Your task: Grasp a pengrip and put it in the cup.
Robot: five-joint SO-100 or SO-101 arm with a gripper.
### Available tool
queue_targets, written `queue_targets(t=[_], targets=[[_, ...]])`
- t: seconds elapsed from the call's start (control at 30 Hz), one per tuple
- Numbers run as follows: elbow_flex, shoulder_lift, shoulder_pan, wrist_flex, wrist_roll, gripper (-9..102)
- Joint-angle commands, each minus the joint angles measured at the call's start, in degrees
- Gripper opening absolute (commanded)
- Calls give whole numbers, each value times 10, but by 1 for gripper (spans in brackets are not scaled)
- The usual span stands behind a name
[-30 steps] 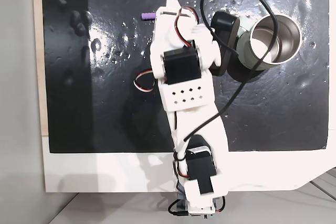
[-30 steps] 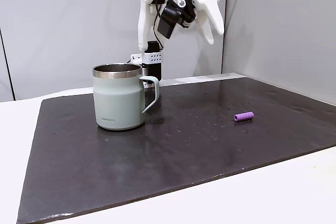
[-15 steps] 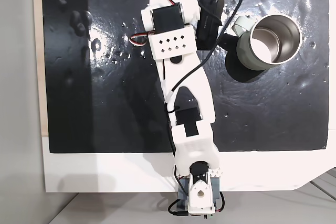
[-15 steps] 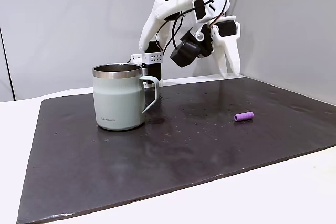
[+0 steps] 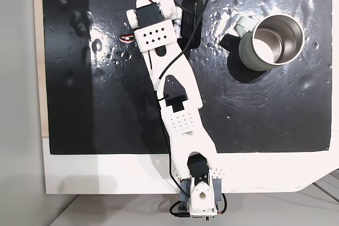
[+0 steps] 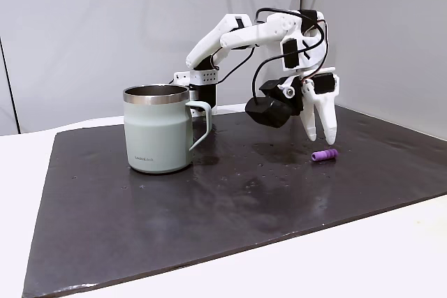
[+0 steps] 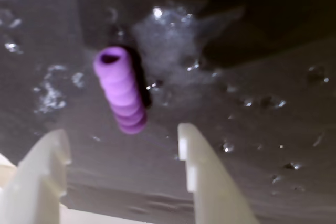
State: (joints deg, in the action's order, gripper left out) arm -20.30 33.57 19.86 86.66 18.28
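The purple pengrip lies on its side on the black mat, at the right in a fixed view from the side. My gripper hangs just above it, fingers pointing down, open and holding nothing. In the wrist view the pengrip lies on the mat just ahead of the gap of my gripper, between the two white fingertips and apart from both. The cup, pale grey-green with a steel inside, stands upright at the left. From above, the cup sits at the top right, and my arm covers the pengrip.
The black mat covers most of the white table. My arm stretches from its base at the bottom edge across the mat. The cup's handle points towards the arm.
The arm has stretched out and come down. The gripper dropped from high above the mat to just over the pengrip. Cup and pengrip have not moved.
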Motion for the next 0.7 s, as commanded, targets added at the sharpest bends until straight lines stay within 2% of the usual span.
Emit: queue_targets(t=[0.0, 0.43, 0.63, 0.67], targets=[[43, -8, 5, -18, 4, 20], [95, -88, 1, -34, 1, 17], [99, -104, -1, -33, -2, 0], [98, -105, -1, -31, -2, 0]])
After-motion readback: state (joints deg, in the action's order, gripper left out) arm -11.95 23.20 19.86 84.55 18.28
